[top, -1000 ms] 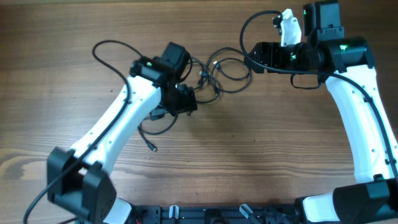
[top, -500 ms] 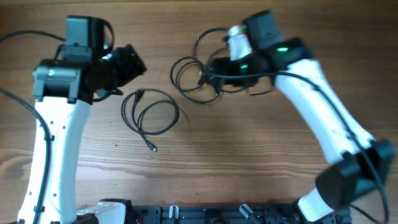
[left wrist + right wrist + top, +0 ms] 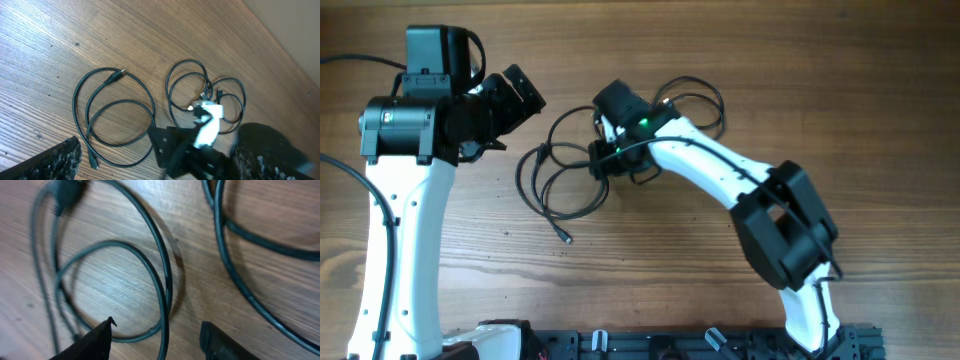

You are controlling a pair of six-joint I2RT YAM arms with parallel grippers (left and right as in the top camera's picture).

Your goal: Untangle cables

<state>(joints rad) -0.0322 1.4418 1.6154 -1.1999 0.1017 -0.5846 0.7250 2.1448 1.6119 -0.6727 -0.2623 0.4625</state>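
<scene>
Right gripper [image 3: 156, 329] reached loosely looped cables [image 3: 118, 74]

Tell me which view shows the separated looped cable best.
Left wrist: the looped cable lies whole and unobstructed. Overhead has the right arm covering its edge. Right wrist shows only blurred arcs up close.

Thin black cables [image 3: 542, 153] lie flat: a wide left coil [image 3: 120, 101] beside smaller overlapping right loops [image 3: 187, 61].
</scene>
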